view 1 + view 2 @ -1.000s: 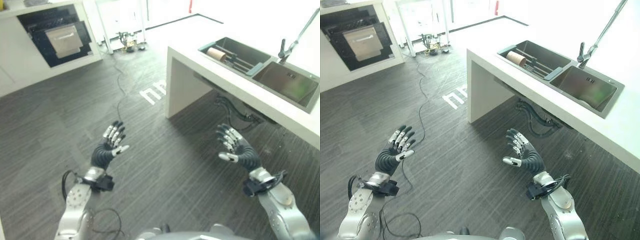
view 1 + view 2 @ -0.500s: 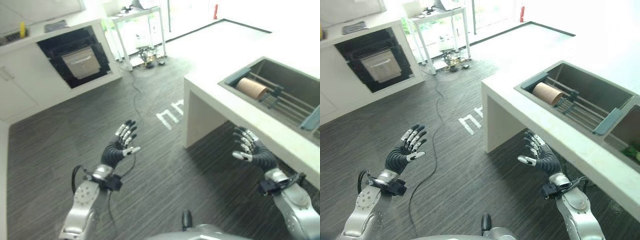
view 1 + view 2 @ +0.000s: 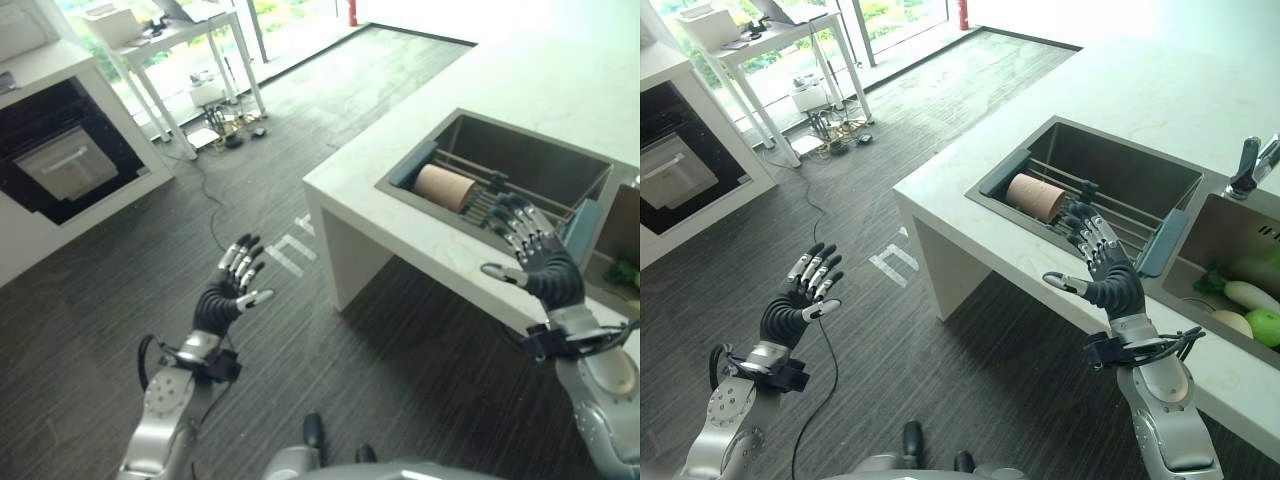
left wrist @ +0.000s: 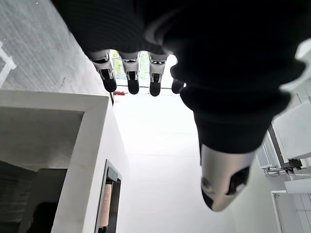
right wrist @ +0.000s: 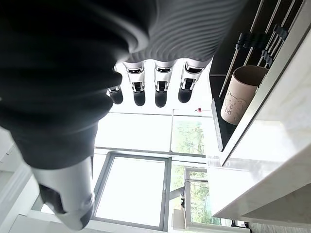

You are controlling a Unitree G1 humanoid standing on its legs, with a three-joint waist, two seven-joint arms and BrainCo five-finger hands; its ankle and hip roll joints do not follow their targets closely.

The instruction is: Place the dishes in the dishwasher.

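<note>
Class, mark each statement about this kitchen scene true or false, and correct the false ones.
1. A tan cup lies on its side on the rack in the sink. True.
2. The right robot hand grips the cup. False: it is open and holds nothing.
3. The left robot hand is open, above the floor. True.
4. Vegetables lie on the counter. False: they lie in the second basin, beside the tap.

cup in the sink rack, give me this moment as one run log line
cup: on its side on sink rack | right robot hand: open, empty, near cup | left robot hand: open, empty, over floor
</note>
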